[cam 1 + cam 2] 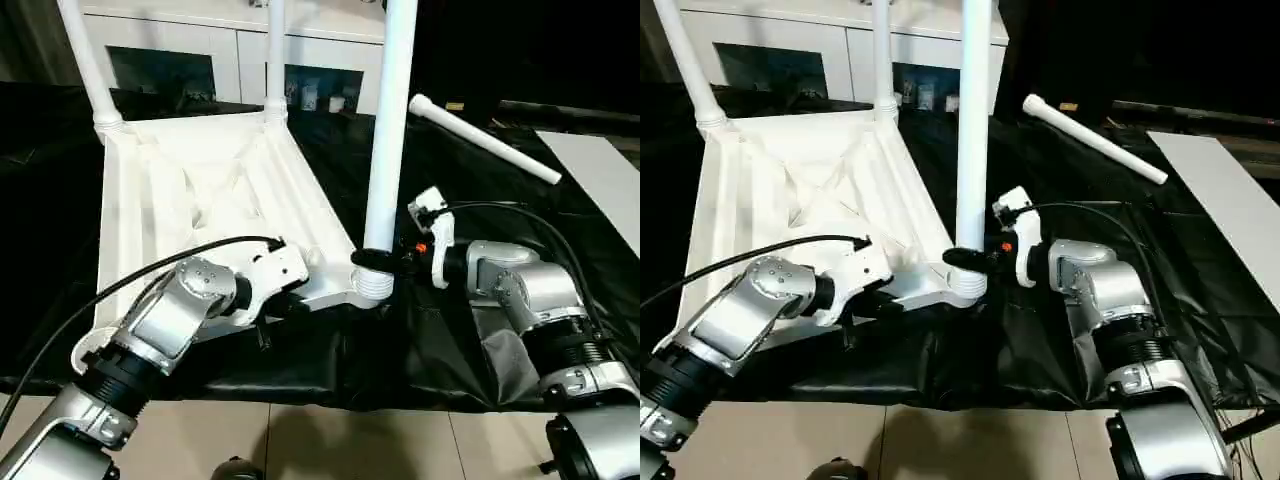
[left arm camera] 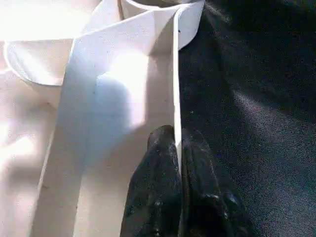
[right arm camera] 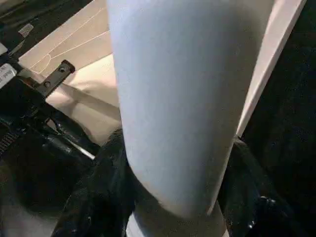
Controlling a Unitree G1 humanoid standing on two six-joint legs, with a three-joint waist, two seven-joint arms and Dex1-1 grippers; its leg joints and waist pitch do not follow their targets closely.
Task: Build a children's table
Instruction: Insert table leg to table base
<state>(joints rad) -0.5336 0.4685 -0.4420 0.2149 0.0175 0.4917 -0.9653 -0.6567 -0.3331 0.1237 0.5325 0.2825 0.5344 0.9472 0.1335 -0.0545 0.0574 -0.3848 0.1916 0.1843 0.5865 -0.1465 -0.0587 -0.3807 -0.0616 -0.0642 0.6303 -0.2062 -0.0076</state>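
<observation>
While clamped: table rim [image 2: 175, 94], near leg [image 1: 390, 130].

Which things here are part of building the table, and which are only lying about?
Part of the job:
- upturned table top
- three standing legs, nearest
- loose leg

Lying about:
- white cabinet
- flat white board

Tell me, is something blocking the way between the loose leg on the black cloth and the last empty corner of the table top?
Yes: the loose leg lies far right, and the empty corner is beside the left arm, which is in the way, as is the standing near leg.
</observation>
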